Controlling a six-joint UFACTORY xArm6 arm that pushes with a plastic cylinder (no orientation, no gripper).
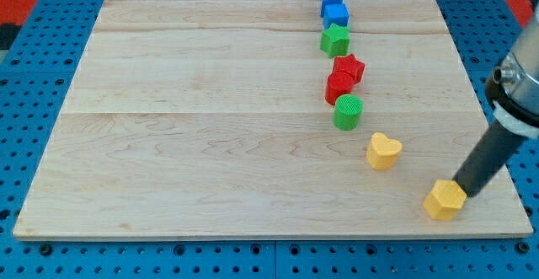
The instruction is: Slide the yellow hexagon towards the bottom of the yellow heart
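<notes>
Against the yellow hexagon (444, 201), my tip (462, 196); yellow heart (383, 151) upper-left, apart.

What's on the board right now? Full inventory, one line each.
blue blocks: 2, blue, shapes unclear, touching, at the view's top, right of centre
green star: 1, green, just below the blue pair
red blocks: 2, red, upper one star-like, pressed together, below the green star
green cylinder: 1, green, just below the red pair
yellow heart: 1, yellow, below and right of the cylinder
yellow hexagon: 1, yellow, near the board's bottom right corner
wooden board: 1, light wood, on a blue perforated base
my tip: 1, dark rod, against the hexagon's upper right side
</notes>
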